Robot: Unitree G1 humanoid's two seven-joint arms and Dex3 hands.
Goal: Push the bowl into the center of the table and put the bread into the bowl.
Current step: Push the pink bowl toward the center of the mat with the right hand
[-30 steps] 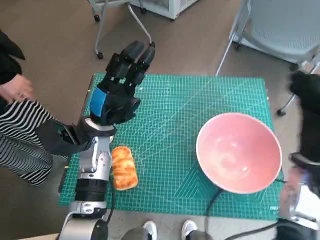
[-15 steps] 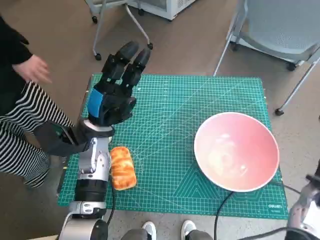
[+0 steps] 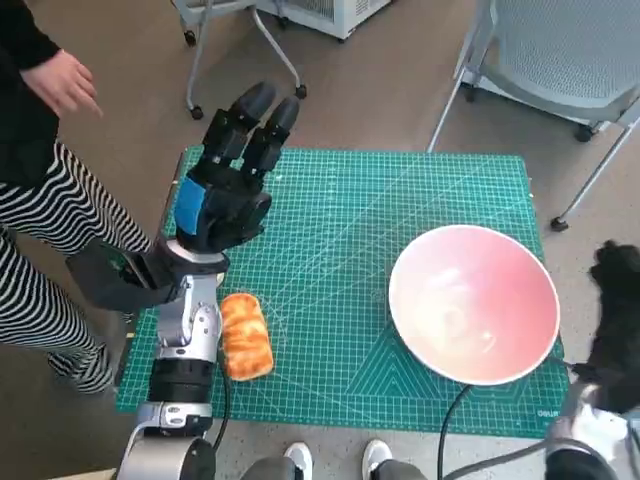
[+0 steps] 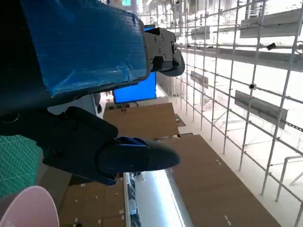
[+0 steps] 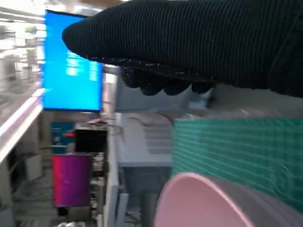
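The pink bowl (image 3: 474, 303) sits at the counter's (image 3: 350, 230) right side, the bread (image 3: 246, 335) near its left edge. The left hand (image 3: 228, 190) hovers released, fingers spread; the right hand (image 3: 617, 310) sits beside the bowl, its grip unclear.

The floor (image 3: 120, 90) is brown and smooth. On it a small table carries a green cutting mat (image 3: 380, 220) with a printed grid. At 1 o'clock from the mat stands a grey chair (image 3: 560, 50) on thin metal legs. At 11 o'clock are the wheeled legs of another chair (image 3: 235, 45), next to a white cabinet (image 3: 335, 12). At 9 o'clock a person (image 3: 40, 180) in striped trousers stands. A bright blue screen (image 5: 71, 71) glows in the room.
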